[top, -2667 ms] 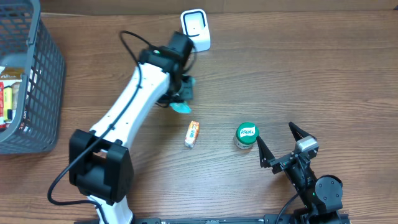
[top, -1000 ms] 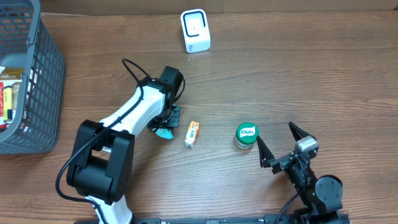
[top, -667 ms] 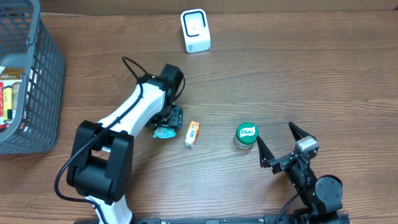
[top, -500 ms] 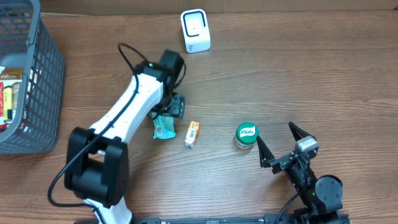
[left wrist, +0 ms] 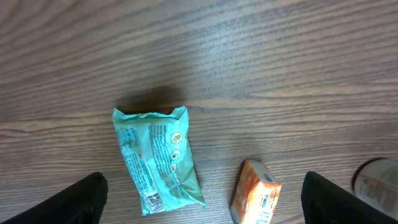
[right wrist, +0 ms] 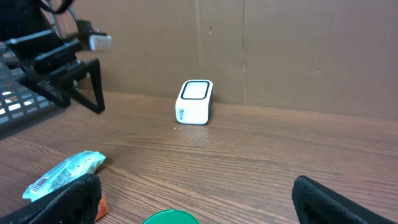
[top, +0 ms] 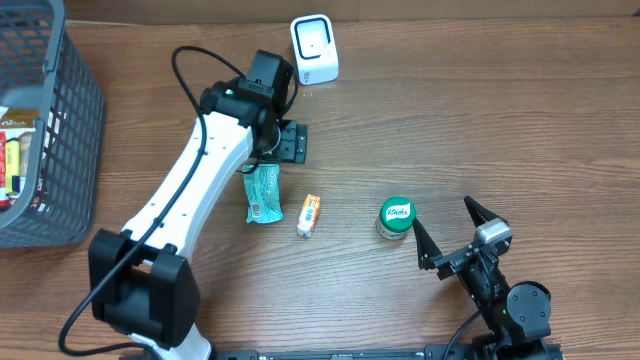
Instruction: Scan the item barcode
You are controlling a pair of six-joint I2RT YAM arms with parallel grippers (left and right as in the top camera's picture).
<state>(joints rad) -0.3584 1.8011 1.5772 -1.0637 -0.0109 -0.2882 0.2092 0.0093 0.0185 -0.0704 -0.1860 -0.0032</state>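
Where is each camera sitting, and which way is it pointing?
Overhead: above the table, facing straight down; both arms show.
Left wrist: above the packet and box, facing down; the left fingers frame the bottom corners.
Right wrist: low over the table, facing across to the scanner; the right fingers show below.
Shared: the packet is in all three.

It looked like a robotics test bench staged as a shop checkout: a wood-grain table (top: 480, 110) backed by a plain cardboard wall (right wrist: 298, 50), with a small white scanner (top: 314, 48), a grey shopping basket (top: 80, 120) of goods and a loose teal packet (top: 263, 195).
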